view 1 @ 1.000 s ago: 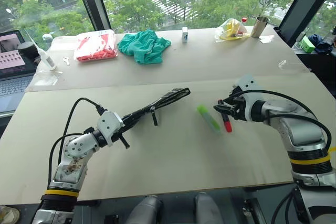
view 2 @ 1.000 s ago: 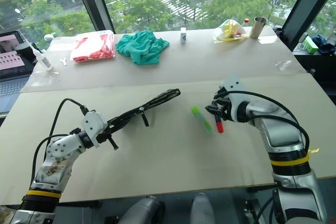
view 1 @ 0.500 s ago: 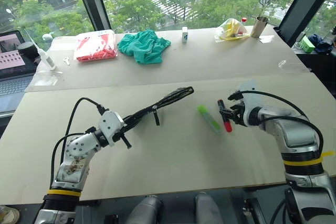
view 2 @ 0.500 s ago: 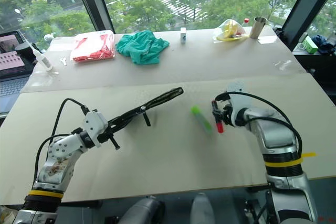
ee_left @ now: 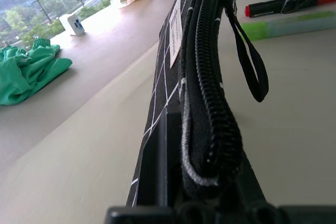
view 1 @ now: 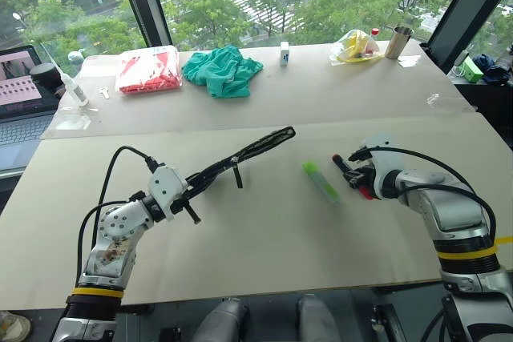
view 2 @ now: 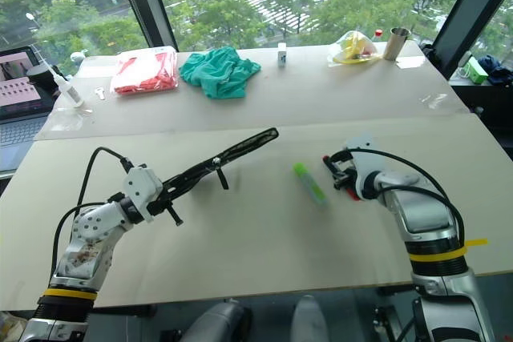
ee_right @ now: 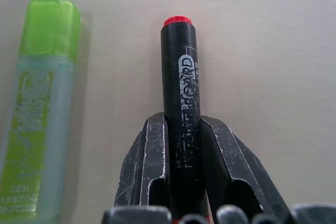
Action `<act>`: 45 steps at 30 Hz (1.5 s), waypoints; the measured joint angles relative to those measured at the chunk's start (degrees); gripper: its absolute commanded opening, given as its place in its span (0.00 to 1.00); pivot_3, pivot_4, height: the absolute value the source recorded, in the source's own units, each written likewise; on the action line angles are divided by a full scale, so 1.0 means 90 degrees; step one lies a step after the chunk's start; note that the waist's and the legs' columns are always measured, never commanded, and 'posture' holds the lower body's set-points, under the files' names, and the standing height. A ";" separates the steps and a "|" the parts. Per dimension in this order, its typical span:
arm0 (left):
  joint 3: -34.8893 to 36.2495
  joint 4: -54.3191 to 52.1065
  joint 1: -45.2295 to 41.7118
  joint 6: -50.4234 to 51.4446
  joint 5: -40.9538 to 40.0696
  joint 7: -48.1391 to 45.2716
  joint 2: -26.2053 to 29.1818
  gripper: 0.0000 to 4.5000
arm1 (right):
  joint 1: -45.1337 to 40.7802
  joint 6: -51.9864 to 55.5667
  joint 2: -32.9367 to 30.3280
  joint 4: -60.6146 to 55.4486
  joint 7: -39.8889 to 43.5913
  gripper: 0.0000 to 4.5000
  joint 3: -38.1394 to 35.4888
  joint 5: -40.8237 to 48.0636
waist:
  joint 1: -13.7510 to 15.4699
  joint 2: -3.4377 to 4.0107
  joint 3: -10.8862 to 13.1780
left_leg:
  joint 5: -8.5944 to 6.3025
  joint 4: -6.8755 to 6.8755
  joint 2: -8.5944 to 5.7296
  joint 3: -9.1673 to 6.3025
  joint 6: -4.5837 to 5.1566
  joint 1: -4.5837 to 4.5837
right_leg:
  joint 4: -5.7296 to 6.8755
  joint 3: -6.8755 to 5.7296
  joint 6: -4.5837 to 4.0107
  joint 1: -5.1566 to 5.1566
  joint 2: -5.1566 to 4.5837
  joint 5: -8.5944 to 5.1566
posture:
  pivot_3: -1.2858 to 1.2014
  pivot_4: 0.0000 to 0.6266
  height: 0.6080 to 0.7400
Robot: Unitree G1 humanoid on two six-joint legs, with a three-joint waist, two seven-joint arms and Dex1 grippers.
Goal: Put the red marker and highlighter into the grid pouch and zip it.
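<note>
**Beside the highlighter, marker gripped; nothing in the pouch yet**

Just right of the highlighter (view 1: 320, 181), the right gripper (ee_right: 184, 145) has its fingers clamped on the red marker (ee_right: 179, 82), which lies low at the table (view 1: 264, 238). Left of the highlighter, the left gripper (view 1: 189, 195) pinches the grid pouch (view 1: 240, 158) by one end, held edge-up. Both pens remain outside; loading and zipping are left, I judge.

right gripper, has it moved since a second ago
Yes. The right gripper has come down toward the table beside the highlighter and closed on the marker.
</note>
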 measured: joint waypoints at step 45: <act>-0.0496 -0.0060 0.0195 -0.0114 0.0567 -0.0596 0.0294 0.00 | -0.1384 -0.5470 -0.1213 -0.0817 0.3681 0.10 0.2164 -0.2402 | -0.0002 -0.0011 -0.0001 | -0.0022 0.0006 0.0005 0.0026 0.0017 0.0000 | -0.0020 -0.0012 0.0010 -0.0008 -0.0005 0.0006 | 0.52 0.24 1.00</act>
